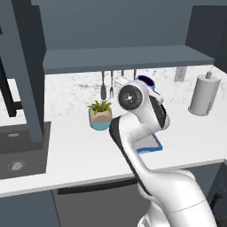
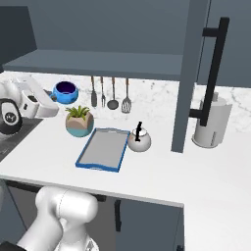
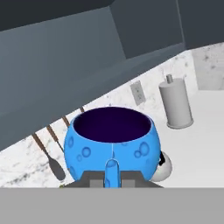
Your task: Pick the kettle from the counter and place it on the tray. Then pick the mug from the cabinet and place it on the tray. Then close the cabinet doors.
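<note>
White arm rising from the base, elbow bent, forearm reaching forward below the shelf, wrist raised, gripper (image 2: 53,98) closed on the mug (image 2: 65,91), holding it in the air

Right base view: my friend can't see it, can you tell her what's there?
The gripper holds a blue mug in the air, left of the plant pot. The tray lies empty on the counter, and the kettle stands beside it.

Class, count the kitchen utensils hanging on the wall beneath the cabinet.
4, in a row under the shelf: utensils, from left a spatula, fork, ladle and whisk. None seem hidden.
</note>
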You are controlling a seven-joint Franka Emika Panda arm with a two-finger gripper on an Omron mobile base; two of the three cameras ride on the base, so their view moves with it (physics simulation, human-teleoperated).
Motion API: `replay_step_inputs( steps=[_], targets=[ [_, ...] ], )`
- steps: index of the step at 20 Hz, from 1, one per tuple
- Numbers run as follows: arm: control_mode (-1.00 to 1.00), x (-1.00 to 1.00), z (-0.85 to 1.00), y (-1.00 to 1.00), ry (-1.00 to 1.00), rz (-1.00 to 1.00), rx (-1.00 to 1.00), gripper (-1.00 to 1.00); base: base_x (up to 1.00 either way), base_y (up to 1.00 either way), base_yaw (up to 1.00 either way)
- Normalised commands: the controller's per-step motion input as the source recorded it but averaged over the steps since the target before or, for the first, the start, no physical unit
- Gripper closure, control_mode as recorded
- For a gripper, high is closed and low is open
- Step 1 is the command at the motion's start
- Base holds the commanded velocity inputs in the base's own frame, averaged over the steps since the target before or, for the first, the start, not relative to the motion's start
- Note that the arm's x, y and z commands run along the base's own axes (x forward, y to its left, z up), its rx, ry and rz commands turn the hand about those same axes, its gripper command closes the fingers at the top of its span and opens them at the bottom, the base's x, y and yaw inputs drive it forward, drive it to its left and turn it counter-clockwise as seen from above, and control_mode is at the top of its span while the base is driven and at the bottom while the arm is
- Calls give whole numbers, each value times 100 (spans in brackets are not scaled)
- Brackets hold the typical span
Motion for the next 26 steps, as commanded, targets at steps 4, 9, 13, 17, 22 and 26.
replay_step_inputs(
  steps=[4,9,13,17,22,26],
  targets=[
    [-100,-16,-70,-2,9,-13,0,100,0,0,0],
    [-100,29,-67,0,15,-20,0,100,0,0,0],
    [-100,73,-74,-2,9,-17,0,100,0,0,0],
    [-100,77,-68,-4,8,-14,-2,100,0,0,0],
    [-100,85,-53,-19,5,-10,-3,100,0,0,0],
    [-100,95,-36,-28,21,-9,0,100,0,0,0]
  ],
)
